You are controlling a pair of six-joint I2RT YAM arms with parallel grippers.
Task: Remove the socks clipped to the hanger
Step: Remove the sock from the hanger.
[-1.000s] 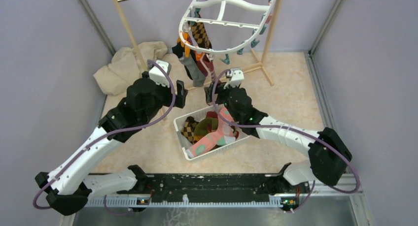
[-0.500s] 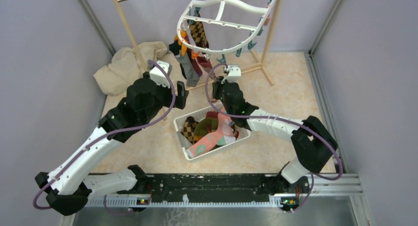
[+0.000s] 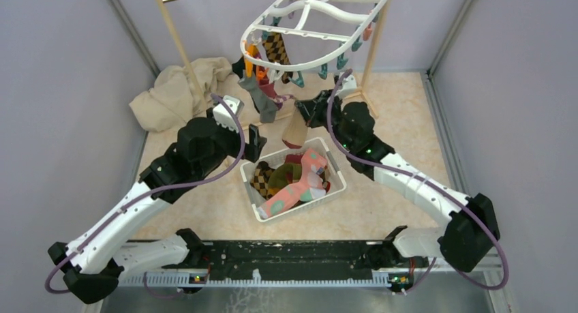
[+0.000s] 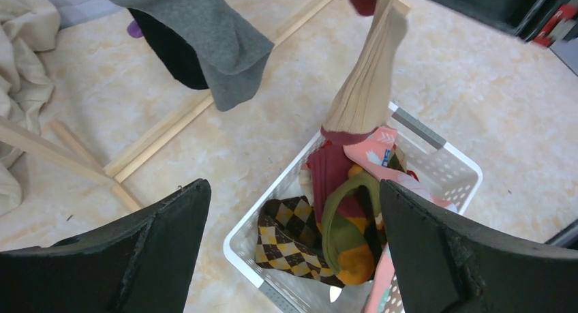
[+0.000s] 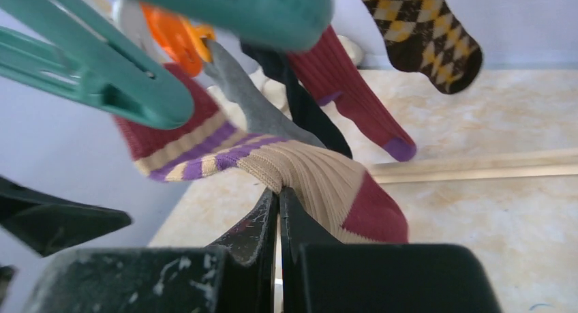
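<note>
Item 1, right pincer: we record its jaws pressed together on a fold of the tan ribbed sock, near the middle of the top view. In the right wrist view the sock's maroon end lies right of the jaws. Its cuff, striped maroon, cream and purple, runs up left behind the teal pegs; we cannot tell whether a peg grips it. In the left wrist view the sock hangs down to the basket's far rim.

Item 2, left pincer: jaws spread wide, holding nothing, left of the held sock and above the basket's left side.

Item 3, hanger: white oval frame at upper centre of the top view, above and left of the right pincer. Clipped at its left end we list a grey sock, a brown-yellow argyle sock, a maroon sock with a purple toe and a black sock, with an orange peg among them.

Item 4, white mesh basket: centre of the top view, below both pincers. Contents: pink sock with teal spots, a second argyle piece, a green-and-orange sock. A small printed patch on the pink sock is too small for us to read.

Item 5, surroundings: cream cloth at upper left, wooden rack in front of it.
</note>
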